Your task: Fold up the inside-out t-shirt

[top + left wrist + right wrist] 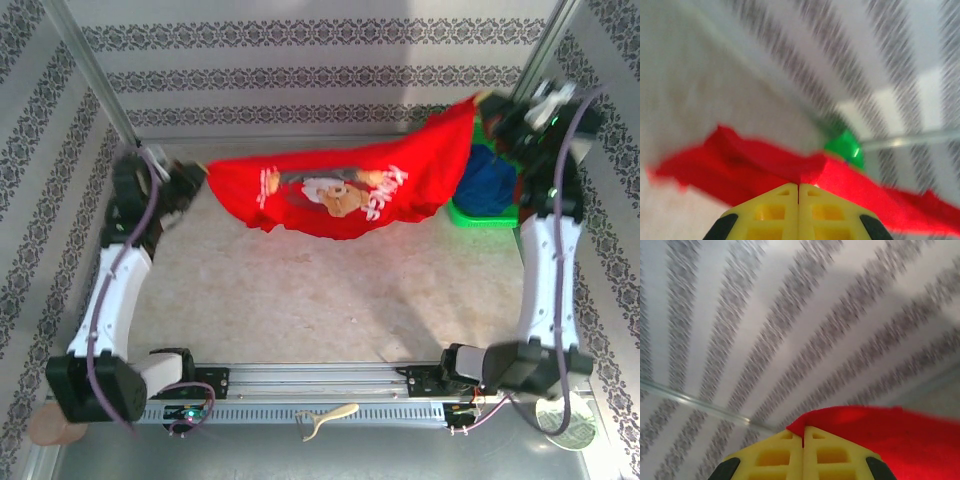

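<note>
Inside-out t-shirt (340,190) hangs in the upper middle of the overhead picture, stretched like a banner between the two grippers. The side with the bear print and white lettering faces the camera. Its right end rises higher than its left, and the lower edge sags toward the table (330,300); I cannot tell if it touches.

The left gripper (195,180) has its yellow fingers pressed together on the left end of the cloth. In the left wrist view, the left gripper (798,186) shows no gap and the inside-out t-shirt (740,160) spreads from its tips. The right gripper (490,100), in the upper right, pinches the other end. In the right wrist view, the right gripper (803,429) is also closed, with the red cloth (880,430) coming out at the tip.

Just beside the shirt's right end sits a green tray (480,215) with a dark blue garment (485,180) in it.

The table is beige and marbled, and its whole middle and lower part lies bare between the white arms. Striped patterned walls (300,75) close the scene at the top and both sides, with metal posts (95,80) in the corners. A metal rail (320,380) runs along the bottom edge, and a small cream object (330,415) lies below it.
</note>
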